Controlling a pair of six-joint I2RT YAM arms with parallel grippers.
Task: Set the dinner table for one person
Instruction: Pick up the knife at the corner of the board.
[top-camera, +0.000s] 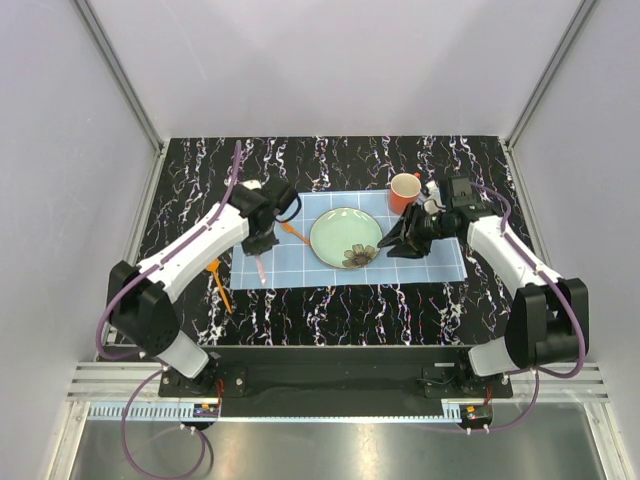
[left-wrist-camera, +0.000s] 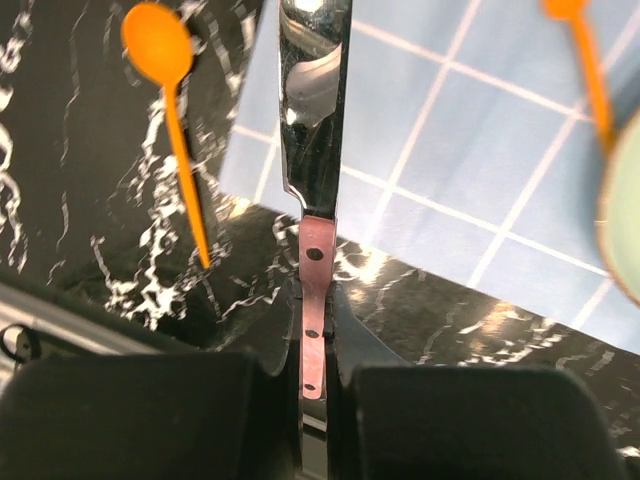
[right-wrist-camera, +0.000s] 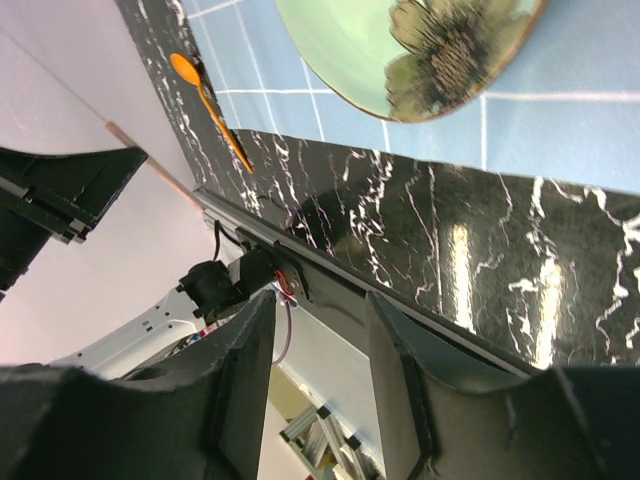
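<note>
The left wrist view alone reveals the left gripper (left-wrist-camera: 313, 345) pinching a knife (left-wrist-camera: 315, 110) by its handle, while the right gripper (right-wrist-camera: 320, 300) hangs spread and empty above the dinner table (right-wrist-camera: 480, 260).

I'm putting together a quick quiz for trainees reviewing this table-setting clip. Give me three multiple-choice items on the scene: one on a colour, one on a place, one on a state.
1. The plate is:
A pale green with a flower
B plain red
C black

2. The orange spoon lies:
A on the plate
B on the black table, left of the placemat
C across the placemat's middle

3. The left fingers are:
A wide open and empty
B shut on the knife
C shut on the spoon

Answers:
1 A, the top view shows a green plate with a flower print.
2 B, the spoon rests on the marbled surface, off the mat's left edge.
3 B, the left wrist view shows the knife's handle clamped between them.
</note>
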